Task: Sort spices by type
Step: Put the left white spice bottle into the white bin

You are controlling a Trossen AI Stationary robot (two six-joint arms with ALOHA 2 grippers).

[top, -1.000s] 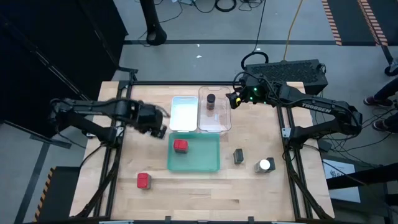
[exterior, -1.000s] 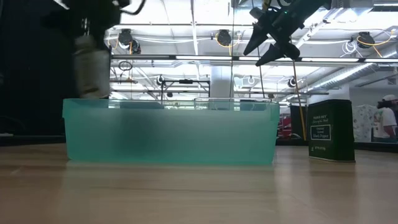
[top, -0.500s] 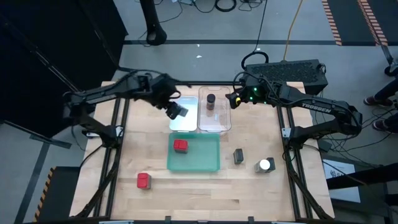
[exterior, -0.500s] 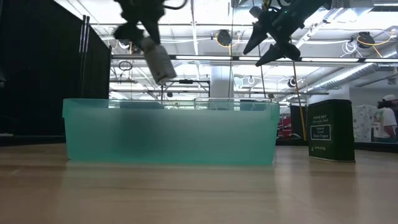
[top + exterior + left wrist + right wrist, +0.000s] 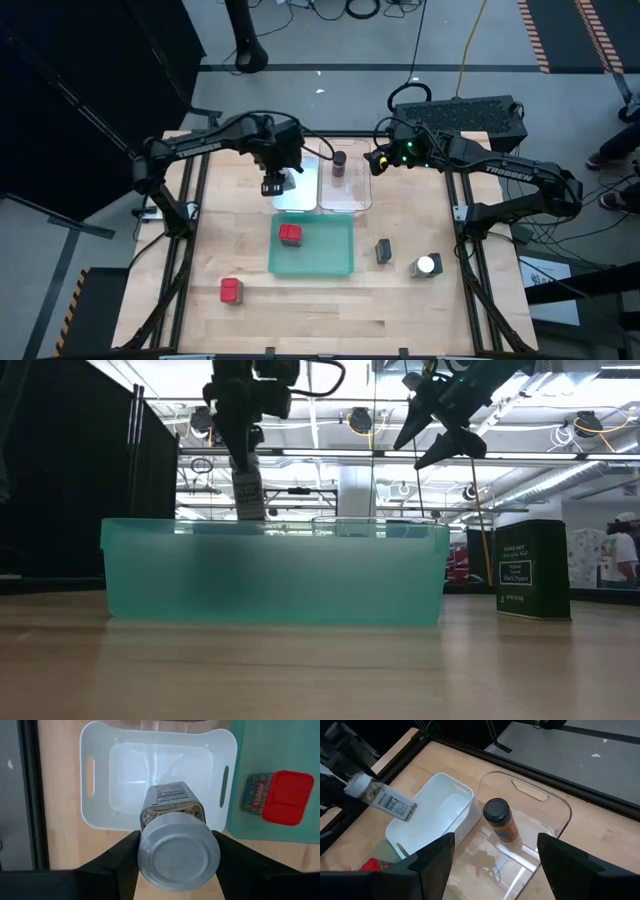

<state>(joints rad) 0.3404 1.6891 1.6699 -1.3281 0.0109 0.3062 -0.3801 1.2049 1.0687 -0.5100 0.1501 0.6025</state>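
Observation:
My left gripper [image 5: 274, 183] is shut on a white-lidded spice jar [image 5: 172, 805], which hangs over the near part of the white tray [image 5: 300, 196]. My right gripper [image 5: 495, 865] stands open above the clear tray [image 5: 350, 195], which holds a brown dark-lidded jar [image 5: 499, 820]. One red tin [image 5: 290, 234] lies in the green tray [image 5: 325, 255]; another red tin [image 5: 231, 290] stands on the table at the near left. A dark grey tin [image 5: 383, 250] and a second white-lidded jar [image 5: 426, 266] stand on the table to the right of the green tray. My left gripper pinches the jar at its lid end [image 5: 145, 845] between its two fingers [image 5: 122, 855], one on each side. The fingers point down from above. The jar hangs below them, lid up and nearly upright [image 5: 245, 495], clear of the white tray.
The white, clear and green trays stand close together at the table's middle. A black box [image 5: 470, 115] sits beyond the far right corner. Bare wood lies along the near edge [image 5: 330, 320] and the left side.
My left gripper has carried the jar from the table's left side toward the right and far edge, to a place above the white tray. Its wrist has rolled, and the jar tilted on the way and is now nearly upright again.

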